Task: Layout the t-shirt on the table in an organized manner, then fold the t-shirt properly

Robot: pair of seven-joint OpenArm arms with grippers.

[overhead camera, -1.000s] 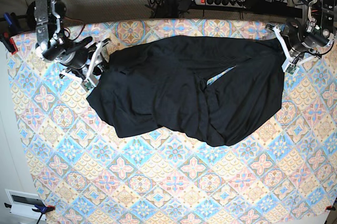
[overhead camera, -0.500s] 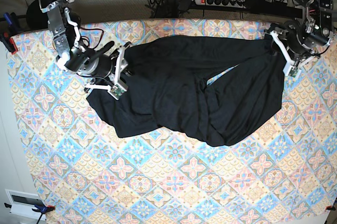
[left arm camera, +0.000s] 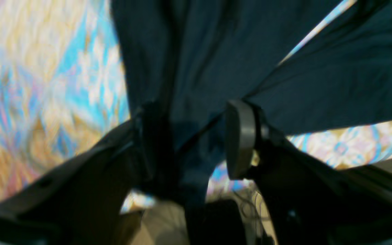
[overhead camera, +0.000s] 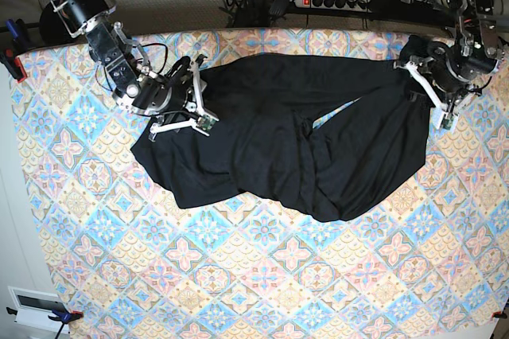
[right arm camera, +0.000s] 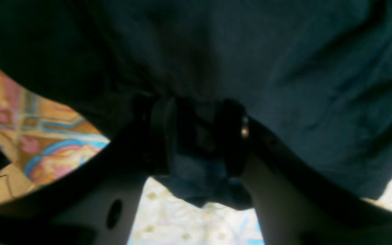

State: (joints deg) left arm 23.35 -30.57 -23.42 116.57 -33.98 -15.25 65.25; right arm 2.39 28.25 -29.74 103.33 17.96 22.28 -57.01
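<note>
Two claws (parted); one t-shirt [overhead camera: 286, 132]

t-shirt [overhead camera: 294, 136] on table [overhead camera: 262, 283], far half, apparently bunched, tools at both ends

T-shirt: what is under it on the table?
Under the t-shirt only the patterned table cloth shows, around its edges and through a gap between folds. Whatever else lies beneath the black fabric is covered.
</note>
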